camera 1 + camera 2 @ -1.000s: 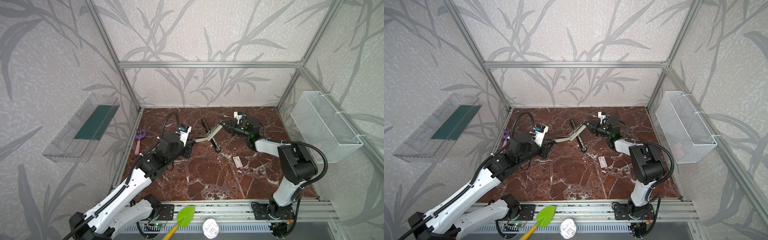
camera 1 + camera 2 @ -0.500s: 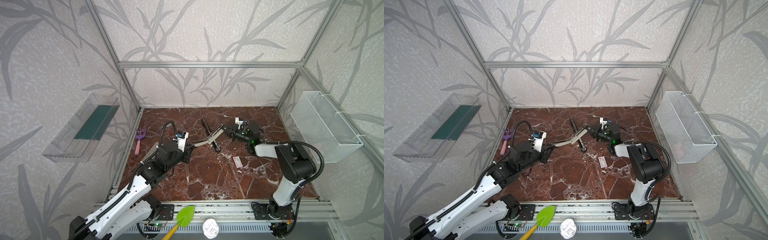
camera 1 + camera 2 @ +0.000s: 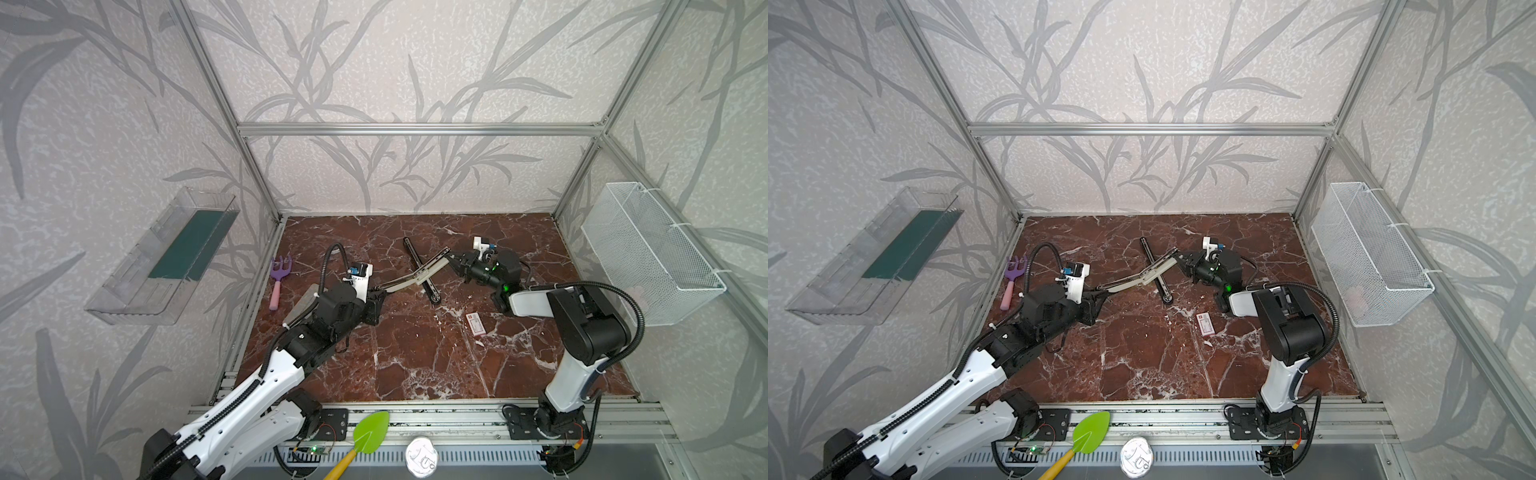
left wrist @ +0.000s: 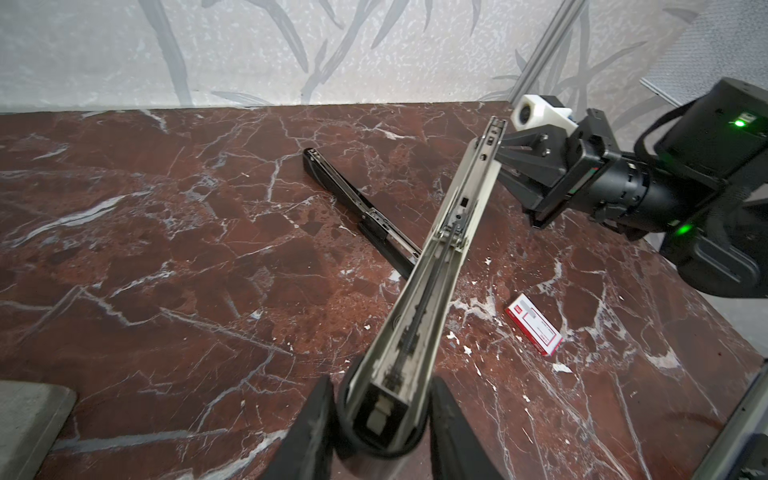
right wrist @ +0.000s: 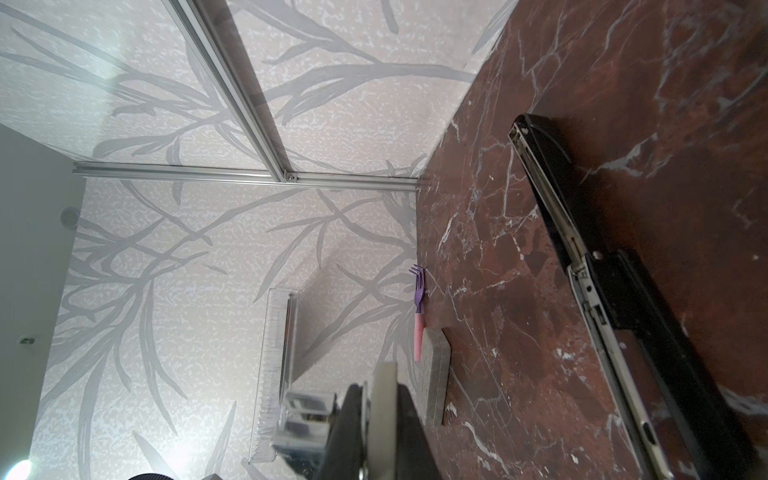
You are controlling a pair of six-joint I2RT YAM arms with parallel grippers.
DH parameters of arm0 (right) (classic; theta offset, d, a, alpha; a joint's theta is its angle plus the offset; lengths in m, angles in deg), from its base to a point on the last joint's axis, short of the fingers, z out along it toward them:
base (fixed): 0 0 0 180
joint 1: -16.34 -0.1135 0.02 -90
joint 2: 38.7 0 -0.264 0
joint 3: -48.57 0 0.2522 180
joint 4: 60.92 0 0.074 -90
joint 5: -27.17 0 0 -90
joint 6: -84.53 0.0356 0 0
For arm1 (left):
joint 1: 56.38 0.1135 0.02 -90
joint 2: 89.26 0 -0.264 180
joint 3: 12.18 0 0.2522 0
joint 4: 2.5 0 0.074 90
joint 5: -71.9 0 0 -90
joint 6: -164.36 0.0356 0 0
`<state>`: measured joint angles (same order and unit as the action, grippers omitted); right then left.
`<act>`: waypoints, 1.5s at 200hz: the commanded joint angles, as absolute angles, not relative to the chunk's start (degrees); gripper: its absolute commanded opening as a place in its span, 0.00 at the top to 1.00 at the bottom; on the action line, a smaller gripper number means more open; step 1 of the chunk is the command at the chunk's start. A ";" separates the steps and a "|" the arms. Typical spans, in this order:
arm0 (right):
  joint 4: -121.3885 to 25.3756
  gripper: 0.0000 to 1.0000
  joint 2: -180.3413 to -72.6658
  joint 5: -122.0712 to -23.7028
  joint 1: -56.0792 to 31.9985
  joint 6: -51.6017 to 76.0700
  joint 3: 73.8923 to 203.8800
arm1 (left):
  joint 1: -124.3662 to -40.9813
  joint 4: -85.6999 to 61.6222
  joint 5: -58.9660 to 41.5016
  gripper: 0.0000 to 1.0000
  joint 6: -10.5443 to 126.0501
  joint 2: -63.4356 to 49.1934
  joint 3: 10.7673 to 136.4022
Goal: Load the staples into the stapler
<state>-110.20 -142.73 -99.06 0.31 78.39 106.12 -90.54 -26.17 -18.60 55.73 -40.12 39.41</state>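
Just left of the worktop's (image 3: pixel 415 353) centre, your left gripper (image 4: pixel 380 388) clasps the beige stapler's (image 4: pixel 419 307) rounded end. Beneath its raised span, nearer the back edge, the stapler (image 4: pixel 353 201) lies flat, crossing under it. Your right gripper (image 5: pixel 383 390), fingers pressed nearly together, pinches the beige stapler's other end. Right of centre, you see the boxed staples (image 4: pixel 534 324) lying flat, apart from both staplers.
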 commanded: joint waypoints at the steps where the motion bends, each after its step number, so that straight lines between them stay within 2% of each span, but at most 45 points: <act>1: -116.51 1.00 -143.70 -90.51 2.33 79.83 105.93 | -88.99 -29.51 -27.38 0.74 53.03 -42.37 38.03; 13: -117.00 1.00 -144.19 -90.28 1.88 79.85 105.75 | -88.95 -28.72 -27.60 0.79 52.53 -42.93 36.83; 38: -118.99 1.00 -146.08 -89.02 1.01 80.64 105.09 | -88.98 -27.77 -27.93 0.79 51.22 -43.30 35.08; 65: -123.64 1.00 -148.53 -86.96 0.38 82.84 103.12 | -88.99 -28.12 -28.54 0.68 49.64 -43.87 33.69; 107: -126.67 1.00 -150.02 -84.61 -1.21 82.87 102.32 | -88.99 -29.46 -30.71 0.66 47.89 -44.93 32.55; 173: -127.44 1.00 -156.83 -85.29 -6.85 82.89 109.37 | -88.99 -32.03 -32.11 0.68 46.32 -48.37 32.75; 226: -126.98 1.00 -165.45 -88.63 -12.58 81.81 119.15 | -88.99 -31.64 -32.43 0.66 47.91 -46.72 34.37; 272: -125.31 1.00 -169.73 -91.84 -15.00 79.53 124.77 | -87.55 -28.15 -28.07 0.34 52.71 -37.24 39.29; 300: -122.39 1.00 -171.23 -94.02 -15.29 77.55 125.92 | -82.14 -24.14 -17.97 0.29 54.80 -27.03 43.86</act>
<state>-121.00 -170.31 -91.04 -15.25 79.11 123.76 -85.99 -28.64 -25.87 52.08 -33.19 40.02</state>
